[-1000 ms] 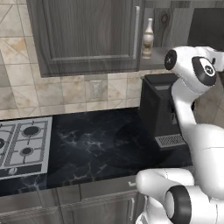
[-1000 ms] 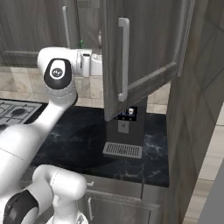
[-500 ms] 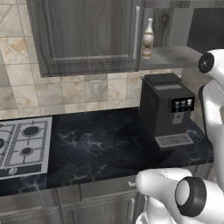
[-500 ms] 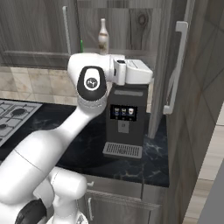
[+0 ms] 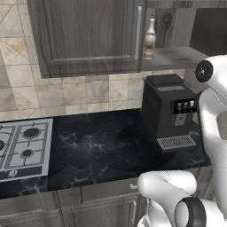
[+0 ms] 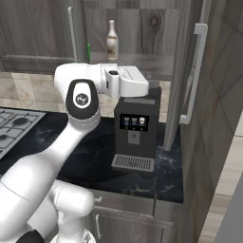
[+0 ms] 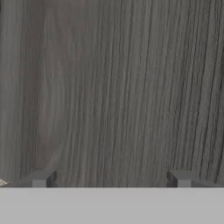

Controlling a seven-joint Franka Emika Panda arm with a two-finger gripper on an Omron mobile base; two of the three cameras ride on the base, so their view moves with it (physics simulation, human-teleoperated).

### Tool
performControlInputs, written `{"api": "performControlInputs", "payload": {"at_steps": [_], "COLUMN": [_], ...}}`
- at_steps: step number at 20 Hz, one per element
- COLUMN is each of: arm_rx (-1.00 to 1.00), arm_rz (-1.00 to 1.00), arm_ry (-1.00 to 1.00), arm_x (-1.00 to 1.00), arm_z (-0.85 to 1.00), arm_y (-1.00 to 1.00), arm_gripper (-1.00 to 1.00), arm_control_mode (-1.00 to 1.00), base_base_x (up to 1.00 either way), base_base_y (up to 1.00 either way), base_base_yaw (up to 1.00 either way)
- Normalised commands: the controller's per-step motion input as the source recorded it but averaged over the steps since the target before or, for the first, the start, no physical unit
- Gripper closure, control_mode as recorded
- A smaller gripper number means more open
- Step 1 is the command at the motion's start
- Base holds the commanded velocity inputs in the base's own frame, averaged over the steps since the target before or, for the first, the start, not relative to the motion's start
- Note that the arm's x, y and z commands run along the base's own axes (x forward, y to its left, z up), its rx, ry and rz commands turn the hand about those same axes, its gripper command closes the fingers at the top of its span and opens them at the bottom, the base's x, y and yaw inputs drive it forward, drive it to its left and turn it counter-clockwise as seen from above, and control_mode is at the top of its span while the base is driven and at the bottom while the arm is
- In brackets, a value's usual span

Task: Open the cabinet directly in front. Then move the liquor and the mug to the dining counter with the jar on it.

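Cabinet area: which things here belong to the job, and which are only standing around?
Job: cabinet, right door swung open; liquor on its shelf; open gripper facing wood grain.

Standing around: coffee machine, gas hob, wall socket, black counter.

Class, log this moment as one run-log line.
cabinet: right door open | bottle: on shelf | gripper: open, empty, facing wood | step: reach bottle

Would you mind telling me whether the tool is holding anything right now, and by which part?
Nothing is held: the tool stands open, facing bare wood-grain panel with nothing between its tips. The liquor sits untouched on the cabinet shelf.
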Motion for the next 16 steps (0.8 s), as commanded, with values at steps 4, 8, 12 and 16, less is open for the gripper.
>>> {"api": "performControlInputs", "payload": {"at_steps": [4,8,12,16], "arm_rx": [-0.01,0.0,0.03,0.19], "arm_rz": [0.27,0.33,0.38,0.37], "arm_ry": [0.0,0.0,0.03,0.04], "arm_x": [-0.35,-0.23,-0.11,0.0], "arm_z": [0.08,0.22,0.12,0.0], "arm_y": [1.0,1.0,1.0,1.0], "arm_gripper": [-1.0,-1.0,-1.0,-1.0], "arm_control_mode": [-1.0,-1.0,-1.0,-1.0], "base_base_x": [0.0,0.0,0.0,0.0], "base_base_y": [0.0,0.0,0.0,0.0], "base_base_yaw": [0.0,0.0,0.0,0.0]}}
